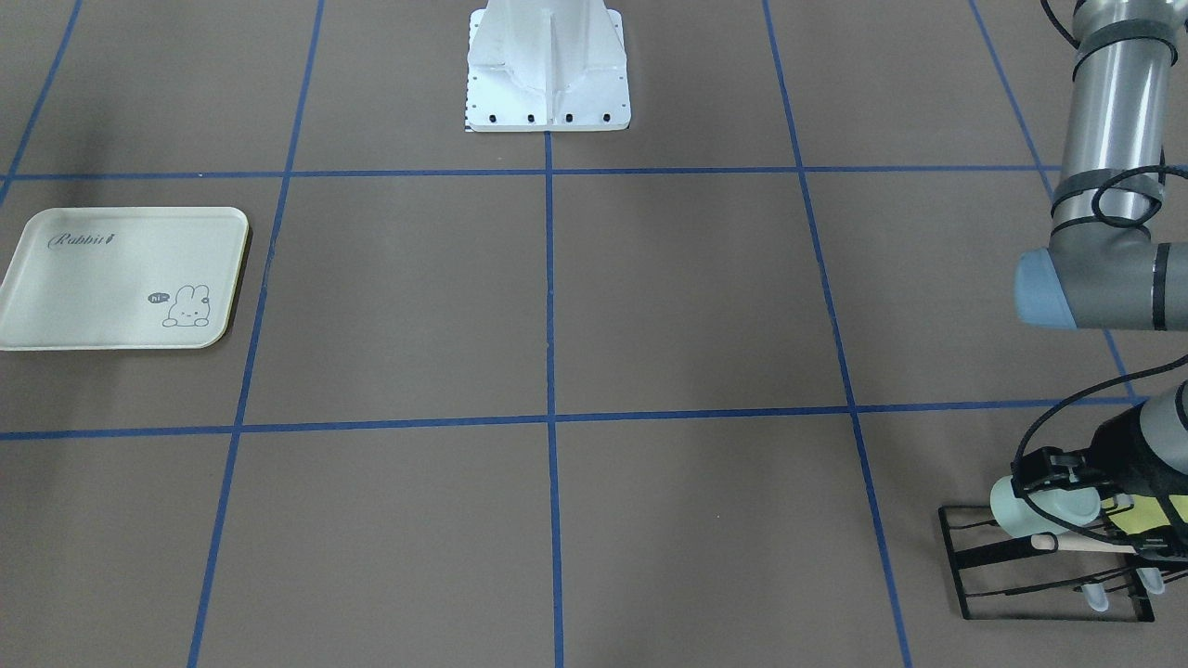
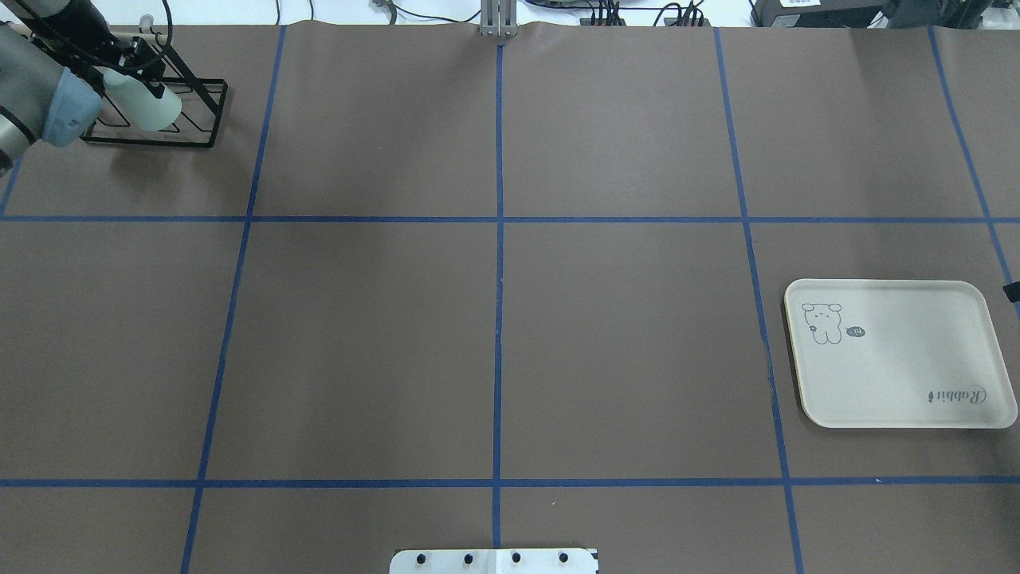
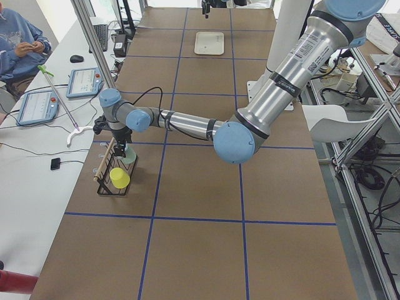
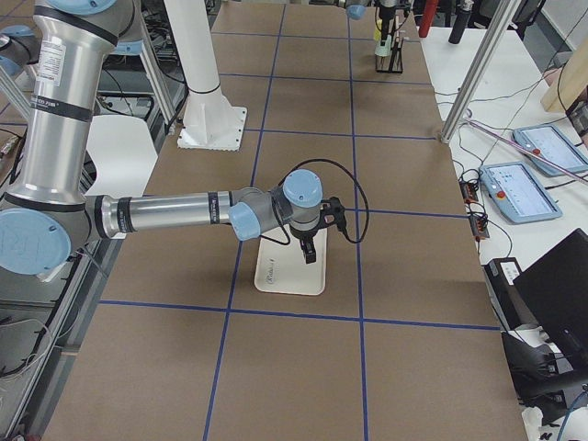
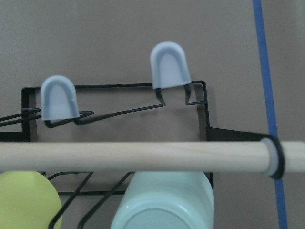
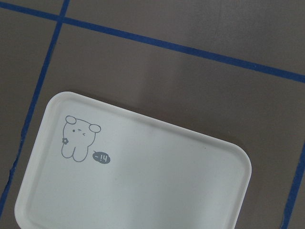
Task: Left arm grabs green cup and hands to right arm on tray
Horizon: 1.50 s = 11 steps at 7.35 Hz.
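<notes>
The pale mint green cup (image 1: 1039,508) (image 2: 147,108) lies on its side on a black wire rack (image 1: 952,561) at the table's far left corner. My left gripper (image 1: 1053,482) (image 3: 123,149) hovers over the rack, close to the cup. Its grip is open. The left wrist view shows the green cup (image 5: 164,202) just below the rack's wooden rod (image 5: 143,156). The cream tray (image 2: 900,367) (image 6: 143,181) lies bare on the right side. My right gripper (image 4: 310,254) hovers over the tray; it is open.
A yellow-green cup (image 1: 1155,515) (image 5: 26,200) lies beside the green one on the rack. The white robot base (image 1: 548,74) stands at mid-table on the robot's side. A seated person (image 3: 22,44) and tablets are at a side desk.
</notes>
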Available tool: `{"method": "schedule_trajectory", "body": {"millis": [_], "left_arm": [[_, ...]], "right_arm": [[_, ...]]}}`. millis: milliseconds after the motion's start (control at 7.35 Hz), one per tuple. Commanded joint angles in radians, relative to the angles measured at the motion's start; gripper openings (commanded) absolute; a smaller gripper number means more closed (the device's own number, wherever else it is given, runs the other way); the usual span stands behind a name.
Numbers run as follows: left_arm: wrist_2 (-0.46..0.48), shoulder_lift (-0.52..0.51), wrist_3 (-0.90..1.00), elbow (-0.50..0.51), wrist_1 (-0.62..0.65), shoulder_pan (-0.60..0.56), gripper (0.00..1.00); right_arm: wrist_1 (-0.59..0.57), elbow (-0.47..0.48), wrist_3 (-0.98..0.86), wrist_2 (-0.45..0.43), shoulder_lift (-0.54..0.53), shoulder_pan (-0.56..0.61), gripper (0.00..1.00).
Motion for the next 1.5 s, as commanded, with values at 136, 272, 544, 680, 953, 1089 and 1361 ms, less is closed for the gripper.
{"method": "schedule_trajectory", "body": {"millis": [136,272,544,680,953,1089,1361], "left_arm": [[0.002,-0.006,-0.001,0.011,0.000,-0.002,0.90],[0.004,-0.011,-0.001,0.014,0.001,-0.002,0.89],[0.004,-0.020,-0.003,0.021,0.001,-0.002,0.79],[0.002,-0.020,-0.004,0.021,0.003,-0.002,0.61],[0.002,-0.029,-0.009,0.018,0.003,-0.003,0.10],[0.001,-0.035,-0.009,0.015,0.006,-0.009,0.00],[-0.008,-0.038,-0.003,-0.033,0.032,-0.069,0.00]], "right_arm": [[0.000,-0.002,0.000,-0.001,-0.002,0.000,1.00],[0.000,-0.002,0.000,-0.001,-0.002,0.000,1.00],[0.000,-0.003,0.000,-0.001,-0.002,0.000,1.00],[0.000,-0.003,0.002,-0.001,-0.002,0.000,1.00],[0.000,-0.003,0.002,-0.001,-0.002,0.000,1.00],[0.000,-0.003,0.002,-0.001,-0.002,0.000,1.00],[0.002,-0.014,0.002,-0.001,0.000,-0.002,1.00]]}}
